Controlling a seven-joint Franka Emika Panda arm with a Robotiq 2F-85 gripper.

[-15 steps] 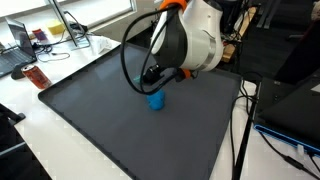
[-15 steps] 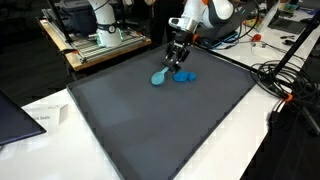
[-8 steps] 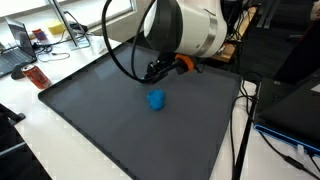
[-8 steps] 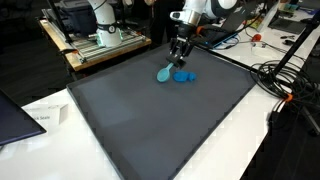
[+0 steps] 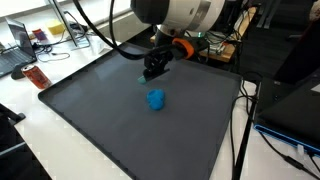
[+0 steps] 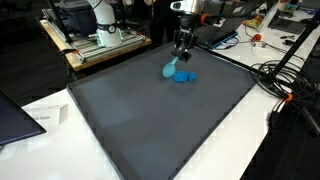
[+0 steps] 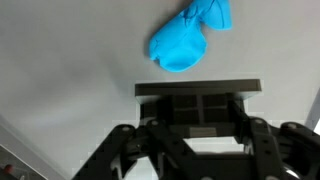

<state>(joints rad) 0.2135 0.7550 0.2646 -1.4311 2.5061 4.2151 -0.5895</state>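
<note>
Jaws: pinching a light-blue spoon; how far spread or pressed together, I cannot tell.
Gripper (image 5: 153, 70): hangs over the dark mat (image 5: 95, 115), clear of the blue object (image 5: 156, 99).
Blue object: lies on the mat, near and below the gripper.
Handling: looks small and light, probably soft or smooth-rounded; best taken across one lobe.
Views: the wrist view shows two parts, both bright blue; an exterior view shows one lump.

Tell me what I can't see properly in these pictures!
Pincer: how far open is hard to see; too small in both exterior views, a dark jumble in the wrist view.
Blue thing: cut off by the wrist view's top edge; too small elsewhere to name.
Red thing, in an exterior view: blurred, tiny.
</note>
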